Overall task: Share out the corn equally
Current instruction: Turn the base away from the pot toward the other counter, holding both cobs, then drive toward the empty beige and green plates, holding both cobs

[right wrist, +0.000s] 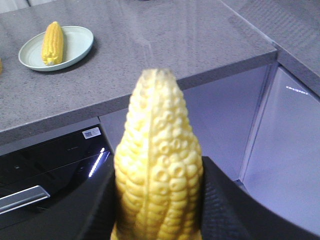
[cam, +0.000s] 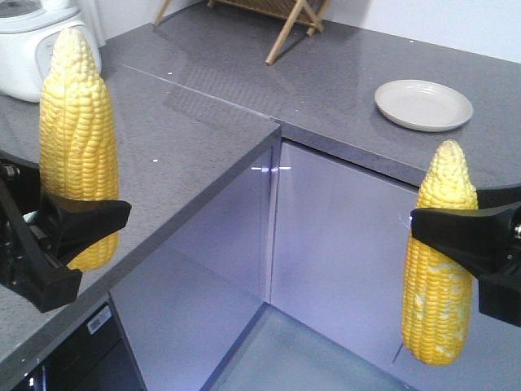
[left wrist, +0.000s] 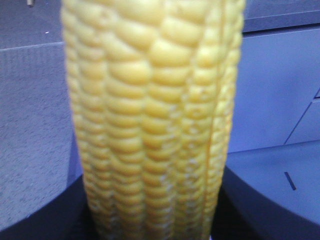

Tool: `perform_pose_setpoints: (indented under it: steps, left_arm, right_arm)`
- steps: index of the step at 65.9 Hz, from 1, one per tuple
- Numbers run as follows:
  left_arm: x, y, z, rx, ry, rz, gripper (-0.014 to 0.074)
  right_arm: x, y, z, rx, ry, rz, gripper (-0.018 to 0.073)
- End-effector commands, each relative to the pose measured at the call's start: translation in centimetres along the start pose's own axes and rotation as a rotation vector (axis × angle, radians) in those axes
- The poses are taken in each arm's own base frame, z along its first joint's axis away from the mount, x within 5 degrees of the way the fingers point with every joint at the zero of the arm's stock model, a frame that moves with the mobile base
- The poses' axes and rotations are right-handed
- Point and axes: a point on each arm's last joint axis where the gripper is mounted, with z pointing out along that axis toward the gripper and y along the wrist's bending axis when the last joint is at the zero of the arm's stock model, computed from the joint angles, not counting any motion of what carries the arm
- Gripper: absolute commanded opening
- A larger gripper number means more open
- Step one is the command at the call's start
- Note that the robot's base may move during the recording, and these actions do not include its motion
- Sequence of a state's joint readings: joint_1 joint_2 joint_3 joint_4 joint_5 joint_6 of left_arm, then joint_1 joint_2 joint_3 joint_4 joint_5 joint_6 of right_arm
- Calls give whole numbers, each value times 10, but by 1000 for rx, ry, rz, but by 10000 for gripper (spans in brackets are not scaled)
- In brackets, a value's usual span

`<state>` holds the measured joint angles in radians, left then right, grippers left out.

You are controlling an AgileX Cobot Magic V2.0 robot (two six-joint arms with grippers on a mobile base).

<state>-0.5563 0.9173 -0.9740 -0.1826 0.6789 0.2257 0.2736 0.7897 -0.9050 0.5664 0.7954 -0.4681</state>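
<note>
Near counter edge (cam: 213,173), left cob (cam: 77,138), right cob (cam: 444,269)

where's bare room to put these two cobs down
The white plate is empty, with bare counter around it up to the wooden rack. The green plate holds a cob; the counter between it and the corner is bare. Tighter by the rice cooker.

A grey speckled countertop (cam: 203,122) wraps the corner above pale glossy cabinet doors (cam: 342,244), white cooker (cam: 16,57) behind.
</note>
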Motion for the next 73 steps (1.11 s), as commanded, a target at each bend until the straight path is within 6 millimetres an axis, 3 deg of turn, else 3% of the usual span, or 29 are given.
perform_pose_setpoints:
  steps: [1,73]
  left_arm:
    - [-13,0,-10,-8,-110,-11,300]
    - [-13,0,-10,-8,-110,-11,300]
  right_arm:
    - [-12,1,-6,13,-86,2,194]
    - [-12,1,-6,12,-85,2,194]
